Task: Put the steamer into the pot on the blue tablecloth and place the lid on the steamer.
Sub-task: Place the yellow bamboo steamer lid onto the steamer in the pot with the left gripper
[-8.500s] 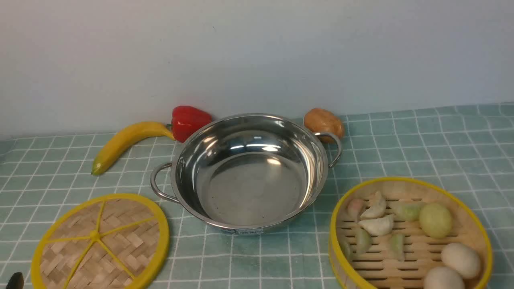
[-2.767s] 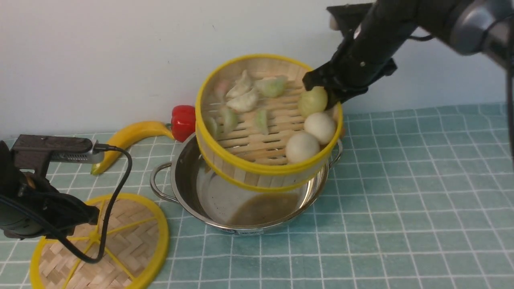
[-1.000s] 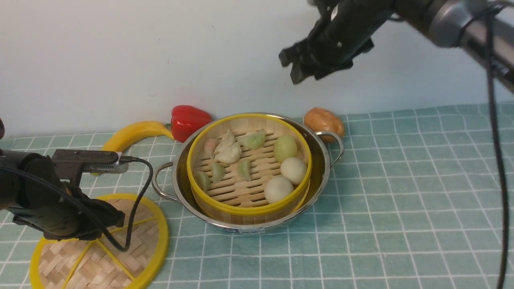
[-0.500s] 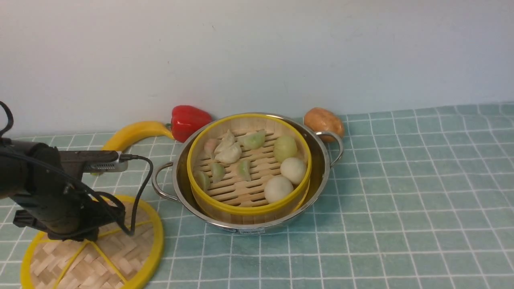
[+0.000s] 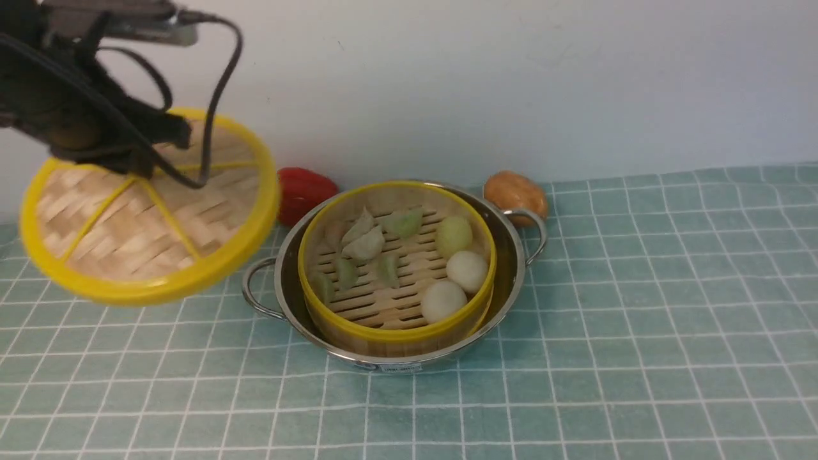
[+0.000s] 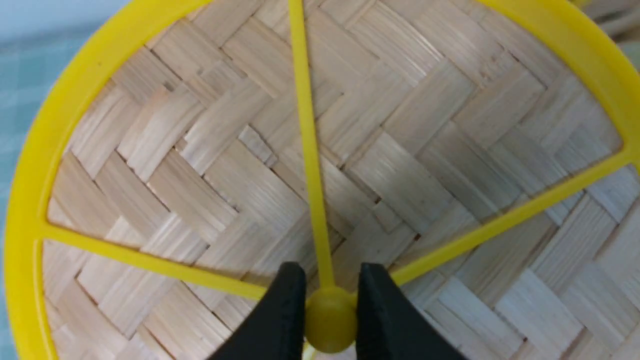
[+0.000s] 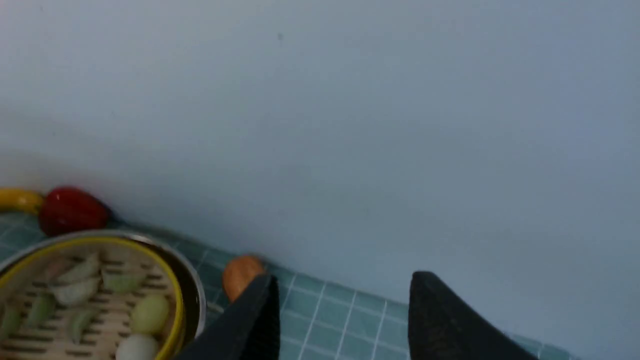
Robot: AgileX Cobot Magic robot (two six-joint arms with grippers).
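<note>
Front view, left gripper (image 5: pixel 137 167): at 10 o'clock from the pot, up in the air, its fingers nipped on the centre hub of the lid.
Front view, lid (image 5: pixel 147 220): hangs clear of the blue tablecloth (image 5: pixel 639 319), tilted with its woven face toward the camera. In the picture its 3 o'clock edge overlaps the red pepper (image 5: pixel 310 190).
Front view, steamer (image 5: pixel 396 335): sits upright inside the pot (image 5: pixel 513 255), uncovered, with a ring of steel showing all round its yellow rim.
Front view, steamer contents: dumplings (image 5: pixel 364 241) toward 10 o'clock, three round balls (image 5: pixel 444 300) toward 4 o'clock.
Front view, pot: stands on the cloth, loop handles at 8 and 2 o'clock.
Front view, neighbours: pepper at the pot's 11 o'clock, a brown potato (image 5: pixel 514 191) at 1 o'clock, just behind the handle.
Front view, right gripper: out of this picture.
Left wrist view, fingers (image 6: pixel 287 310): two black tips press the yellow hub (image 6: pixel 330 320) from either side, with only the hub between them.
Left wrist view, lid (image 6: pixel 400 165): fills the frame, spokes running out to the thick rim.
Right wrist view, right gripper (image 7: pixel 345 280): jaws spread wide and holding nothing, up in the air before the wall.
Right wrist view, steamer (image 7: pixel 90 300): seated in the pot (image 7: pixel 194 292), lidless.
Right wrist view, others: pepper (image 7: pixel 72 210) touching a banana (image 7: pixel 15 199) tip. The potato (image 7: pixel 240 272) is partly hidden by one finger.
</note>
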